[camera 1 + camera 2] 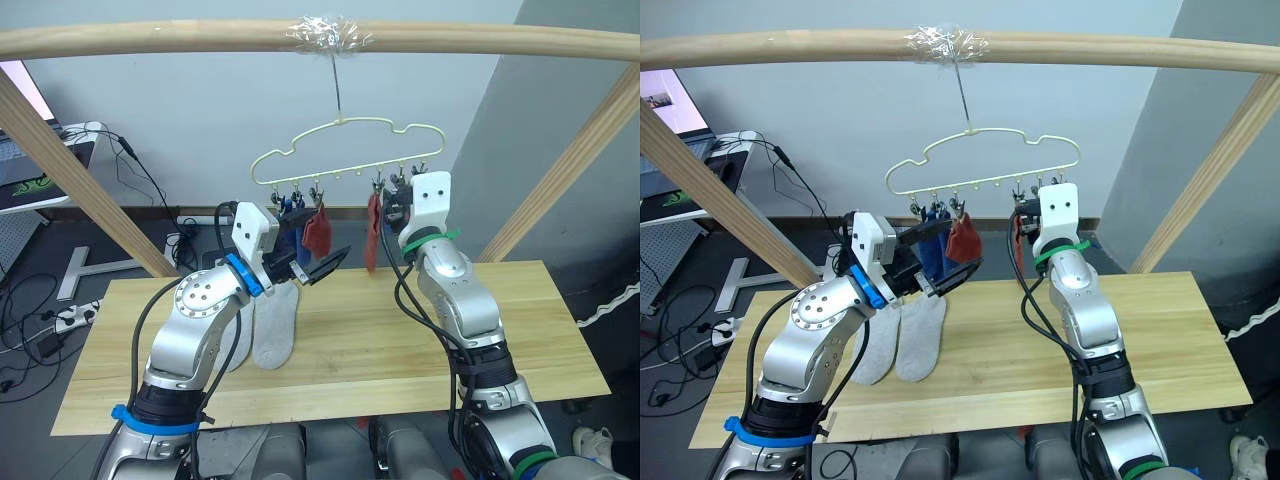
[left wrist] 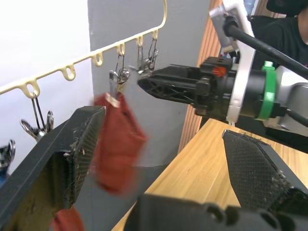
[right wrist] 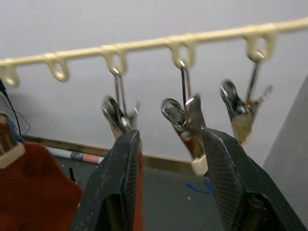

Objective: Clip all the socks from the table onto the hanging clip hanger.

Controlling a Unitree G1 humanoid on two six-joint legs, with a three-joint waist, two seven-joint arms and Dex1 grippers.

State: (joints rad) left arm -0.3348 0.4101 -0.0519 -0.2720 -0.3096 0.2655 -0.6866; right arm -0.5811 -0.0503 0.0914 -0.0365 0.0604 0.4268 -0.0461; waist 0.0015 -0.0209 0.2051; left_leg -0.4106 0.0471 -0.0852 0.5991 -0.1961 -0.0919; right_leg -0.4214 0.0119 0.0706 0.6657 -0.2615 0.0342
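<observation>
Open, empty left hand [image 1: 318, 268] partly hides blue socks [image 1: 292, 222]; right hand [image 3: 166, 159] gapes at a clip [image 3: 188, 118].

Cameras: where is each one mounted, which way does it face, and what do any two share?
Left eye view: head, looking forward and down at the clip hanger and table; both arms show.
Right eye view: same scene, other eye.
Left wrist view: along the left gripper, open, toward a rust red sock and the right gripper.
Right wrist view: along the right gripper, open, up at the clips.
Both wrist views share the clip row.
</observation>
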